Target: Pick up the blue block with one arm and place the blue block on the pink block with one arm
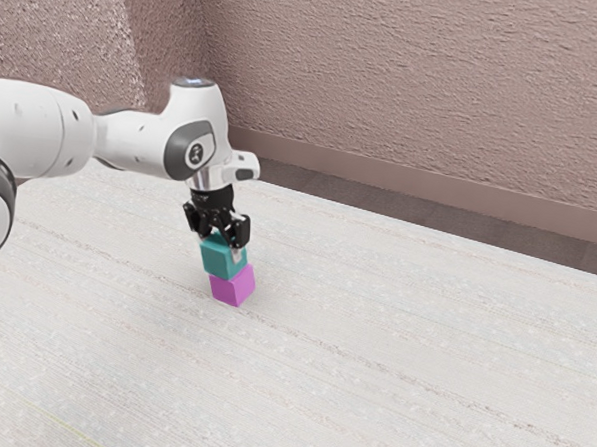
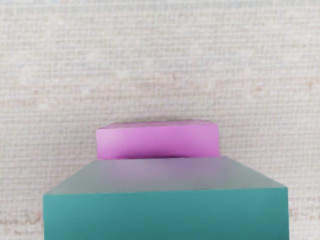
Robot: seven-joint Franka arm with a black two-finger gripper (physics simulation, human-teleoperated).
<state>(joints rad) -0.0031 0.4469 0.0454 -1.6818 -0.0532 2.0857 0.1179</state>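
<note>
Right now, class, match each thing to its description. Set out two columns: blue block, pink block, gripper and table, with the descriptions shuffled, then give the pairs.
1 blue block
2 pink block
3 gripper
4 table

A lies directly on the table
B black, closed on a block's top
C pale, beneath both blocks
D the upper of the two blocks

Pairs: 1-D, 2-A, 3-B, 4-C

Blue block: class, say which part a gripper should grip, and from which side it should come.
Its two opposite upright side faces, from straight above. The blue block is a cube with flat parallel sides, held in the gripper just above the pink block.
</note>
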